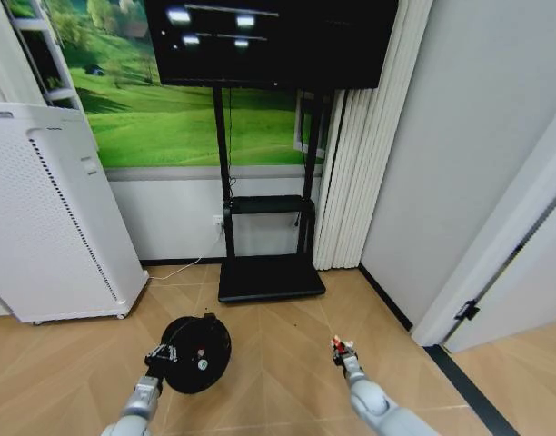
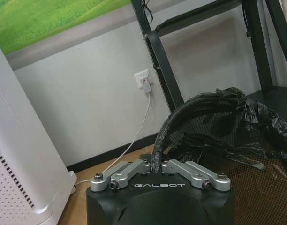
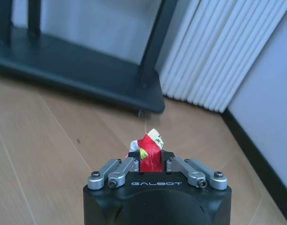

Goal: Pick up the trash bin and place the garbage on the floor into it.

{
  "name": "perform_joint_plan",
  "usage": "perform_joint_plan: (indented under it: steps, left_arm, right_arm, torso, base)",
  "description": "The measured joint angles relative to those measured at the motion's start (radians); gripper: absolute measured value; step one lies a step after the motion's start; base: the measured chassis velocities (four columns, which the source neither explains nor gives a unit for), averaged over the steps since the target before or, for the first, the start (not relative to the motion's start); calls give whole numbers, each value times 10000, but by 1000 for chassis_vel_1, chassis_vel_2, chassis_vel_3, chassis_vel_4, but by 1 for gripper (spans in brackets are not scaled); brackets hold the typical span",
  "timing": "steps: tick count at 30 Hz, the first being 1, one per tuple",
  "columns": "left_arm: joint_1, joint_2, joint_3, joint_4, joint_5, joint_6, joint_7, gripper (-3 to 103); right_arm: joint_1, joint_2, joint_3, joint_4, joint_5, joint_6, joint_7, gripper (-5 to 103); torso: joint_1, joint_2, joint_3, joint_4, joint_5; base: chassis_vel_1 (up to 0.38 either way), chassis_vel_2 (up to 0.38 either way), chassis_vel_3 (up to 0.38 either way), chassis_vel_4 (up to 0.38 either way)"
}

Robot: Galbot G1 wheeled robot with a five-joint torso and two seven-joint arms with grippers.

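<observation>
Wood floor (image 1: 287,363), black TV stand (image 1: 269,272), white appliance (image 1: 51,227)

Trash bin (image 2: 218,136) cut off by frame edge; small items inside trash bin (image 1: 198,356) too tiny to identify.

"GALBOT" reads in pale capitals on the black housing of the left gripper (image 2: 156,165), just below its silver finger links. The same "GALBOT" word sits on the black body of the right gripper (image 3: 150,161), again under the links. The red wrapper (image 3: 150,151) pinched there carries some small print on its white corner, too tiny to make out.
</observation>
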Motion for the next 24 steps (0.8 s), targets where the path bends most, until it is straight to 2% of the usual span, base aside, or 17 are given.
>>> perform_joint_plan:
  steps: [2, 3, 5, 6, 7, 8, 12, 16, 18, 24]
  left_arm:
    - [-94, -58, 41, -36, -3, 1, -1, 4]
    - [-94, -58, 41, -36, -3, 1, -1, 4]
    - [-105, -172, 13, -86, -2, -16, -12, 4]
    - [-155, -226, 39, -102, 0, -22, -32, 4]
    - [-155, -226, 39, -102, 0, -22, -32, 4]
    - [-227, -277, 133, -104, 2, -21, -64, 4]
    - [-422, -387, 515, -21, 29, 1, -99, 4]
    - [-599, -436, 690, 183, 39, -4, -121, 4]
    - [-795, -503, 890, 426, 58, -56, -131, 4]
    - [-1332, -729, 1434, 1001, 151, -62, -143, 4]
  right_arm:
    - [-816, -555, 370, 1270, 1, 476, -224, 21]
    - [-816, -555, 370, 1270, 1, 476, -224, 21]
    - [-1160, -897, 430, 2036, -77, 1105, -608, 21]
    - [-1327, -1006, 437, 2337, -208, 1577, -924, 21]
    - [-1327, -1006, 437, 2337, -208, 1577, -924, 21]
    - [-1445, -1053, 403, 2607, -422, 2076, -1221, 21]
    - [-1385, -899, 51, 3052, -713, 2765, -1810, 21]
    - [-1184, -740, -252, 3155, -785, 3145, -2265, 21]
    - [-900, -560, -731, 3077, -894, 3542, -2653, 21]
    - [-14, -63, -1654, 2431, -1023, 4024, -3042, 21]
  torso:
    - [-1, 1, 0, -6, -3]
    - [-1, 1, 0, -6, -3]
    - [0, 1, -1, 7, -2]
    - [0, 1, 0, 7, -4]
    - [0, 1, 0, 7, -4]
    - [0, 1, 0, 7, -2]
    - [-1, 1, 0, -1, -2]
    - [-1, 1, 0, 3, -4]
    - [-1, 1, 0, 6, -3]
    - [0, 1, 2, 2, -5]
  base:
    - [0, 0, 0, 0]
    - [0, 0, 0, 0]
    - [0, 0, 0, 0]
    - [0, 0, 0, 0]
    - [0, 0, 0, 0]
    - [0, 0, 0, 0]
    - [0, 0, 0, 0]
    - [0, 0, 0, 0]
    - [0, 0, 0, 0]
    - [0, 0, 0, 0]
